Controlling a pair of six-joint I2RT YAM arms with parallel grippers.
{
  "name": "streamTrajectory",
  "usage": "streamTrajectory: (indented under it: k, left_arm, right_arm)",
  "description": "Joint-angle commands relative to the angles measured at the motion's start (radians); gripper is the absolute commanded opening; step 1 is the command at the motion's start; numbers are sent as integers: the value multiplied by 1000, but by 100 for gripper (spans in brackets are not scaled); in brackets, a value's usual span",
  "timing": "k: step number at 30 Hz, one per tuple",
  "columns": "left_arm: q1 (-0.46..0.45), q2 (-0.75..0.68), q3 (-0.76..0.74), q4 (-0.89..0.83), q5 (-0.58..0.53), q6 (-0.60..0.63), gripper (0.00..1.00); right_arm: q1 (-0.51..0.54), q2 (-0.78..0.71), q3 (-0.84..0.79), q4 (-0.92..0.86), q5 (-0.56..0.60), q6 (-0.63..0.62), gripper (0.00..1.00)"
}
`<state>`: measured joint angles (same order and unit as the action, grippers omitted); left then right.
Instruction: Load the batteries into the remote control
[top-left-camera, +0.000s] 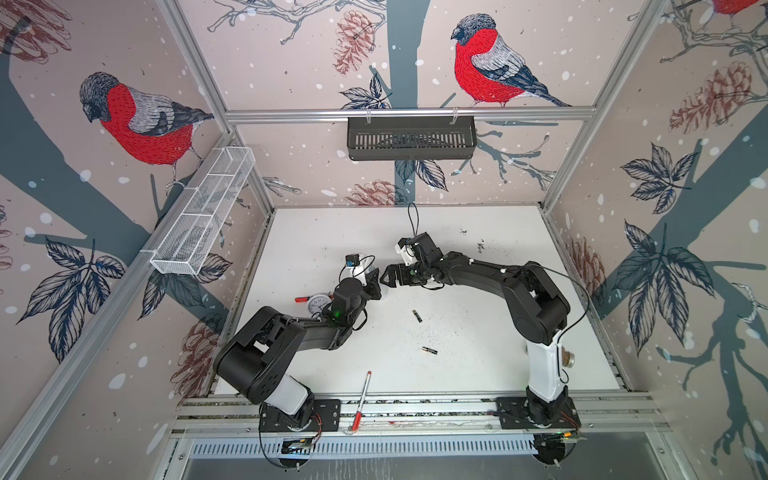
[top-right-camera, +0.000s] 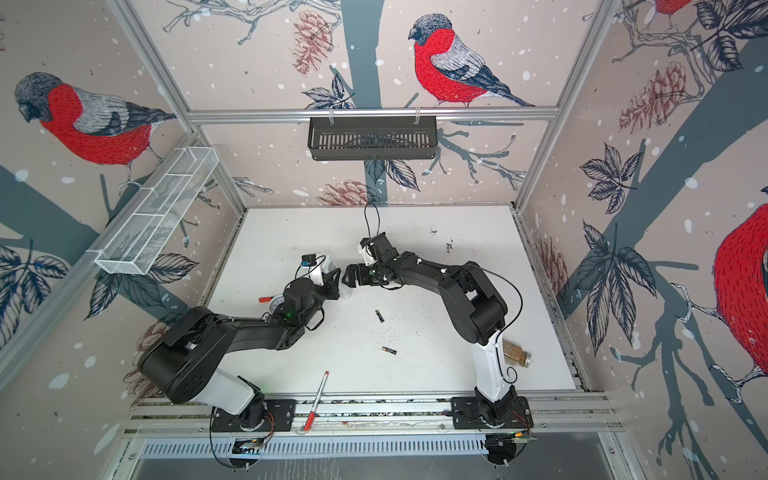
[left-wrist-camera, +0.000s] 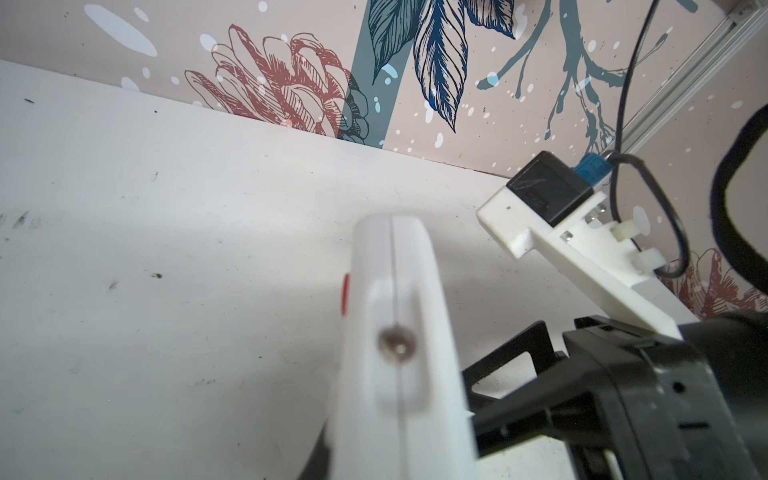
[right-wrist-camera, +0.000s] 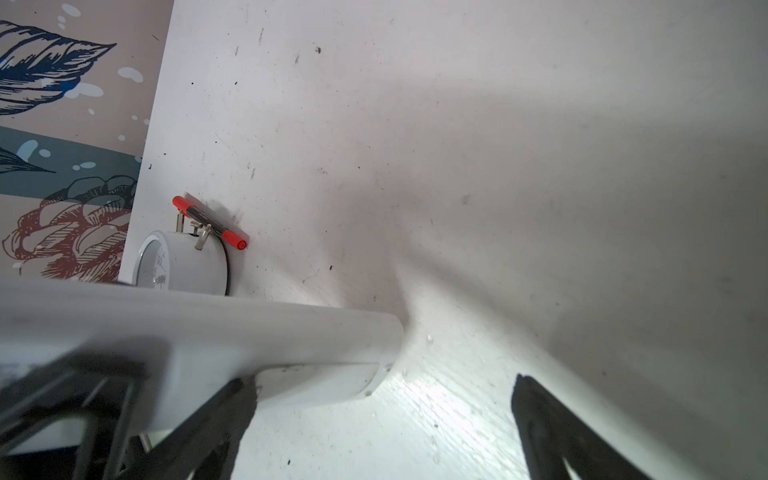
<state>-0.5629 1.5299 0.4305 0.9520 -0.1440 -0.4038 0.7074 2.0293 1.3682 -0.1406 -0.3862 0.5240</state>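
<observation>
left gripper (top-left-camera: 372, 281): jaws drawn in narrow and clamped on the remote control, raised above the table, left of centre.
remote control (top-right-camera: 330, 264): held clear of the table and tilted. In both top views its buttoned end sticks out past the left gripper toward the back wall. The left wrist view shows its narrow white end face (left-wrist-camera: 395, 353) close up and blurred, with a centre seam, a small round dark window and a sliver of red at one edge.
right gripper (top-left-camera: 388, 277): jaws spread wide with nothing gripped, pointing at the left gripper and just beside it. In the right wrist view a corner of the remote control reaches into the gap, and one of the fingers (right-wrist-camera: 237, 409) crosses in front of its edge. Whether they touch cannot be told.
batteries (top-left-camera: 417, 316): both lie loose on the table, one near the middle and the other (top-left-camera: 429, 350) nearer the front edge. They are apart from each other and from both grippers.
table (top-left-camera: 478, 291): white, scuffed, dotted with dark specks.
alarm clock (top-left-camera: 319, 304): round and white, on the table beside the left arm's wrist, which partly hides it.
red marker (right-wrist-camera: 210, 222): lies just behind the alarm clock.
pen (top-left-camera: 361, 400): red and white, lying across the table's front edge onto the rail.
jar (top-right-camera: 515, 354): on its side behind the right arm's base, with brownish contents.
</observation>
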Motion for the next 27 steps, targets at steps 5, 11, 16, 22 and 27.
streamTrajectory:
  k: [5,11,16,22,27]
  left_arm:
    - [-38,-11,19,226,117,64,0]
    - [-43,-7,20,206,84,82,0]
    - [-44,-4,18,207,78,80,0]
    - [-43,1,18,203,74,81,0]
    - [-45,6,19,200,70,87,0]
  right_arm:
    - [-8,1,-29,-114,184,-35,99]
    - [-21,-18,-48,-109,160,-38,99]
    - [-22,-42,-61,-105,156,-41,99]
    - [-30,-71,-83,-98,153,-39,99]
    - [-34,-87,-96,-99,147,-41,100]
